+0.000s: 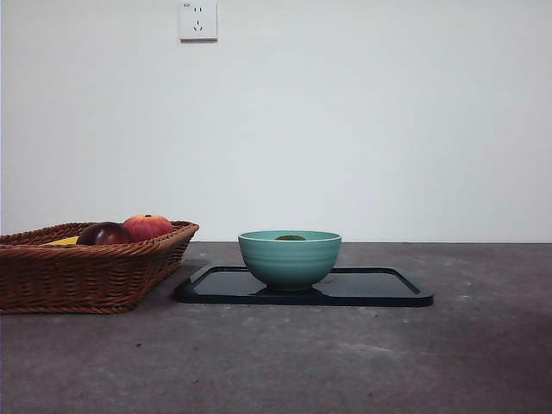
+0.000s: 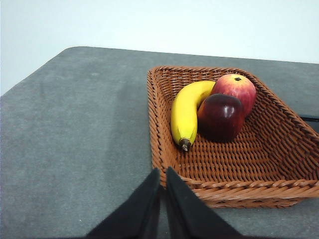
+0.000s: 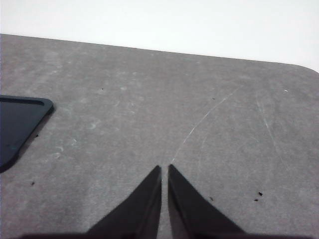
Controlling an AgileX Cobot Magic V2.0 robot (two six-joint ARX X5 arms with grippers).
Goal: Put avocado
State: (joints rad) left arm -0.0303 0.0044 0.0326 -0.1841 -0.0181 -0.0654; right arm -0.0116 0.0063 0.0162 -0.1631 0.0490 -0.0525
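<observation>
The dull dark-green avocado (image 1: 291, 237) lies inside the teal bowl (image 1: 289, 259); only its top shows above the rim. The bowl stands on a black tray (image 1: 379, 286) in the middle of the table. My left gripper (image 2: 163, 172) is shut and empty, above the table just outside the wicker basket's near rim. My right gripper (image 3: 164, 168) is shut and empty over bare table, to the side of the tray's corner (image 3: 20, 119). Neither gripper shows in the front view.
A brown wicker basket (image 1: 86, 267) stands left of the tray. It holds a yellow banana (image 2: 185, 112), a dark maroon round fruit (image 2: 221, 115) and a red-orange apple (image 2: 235, 87). A wall socket (image 1: 197, 21) is on the white wall behind.
</observation>
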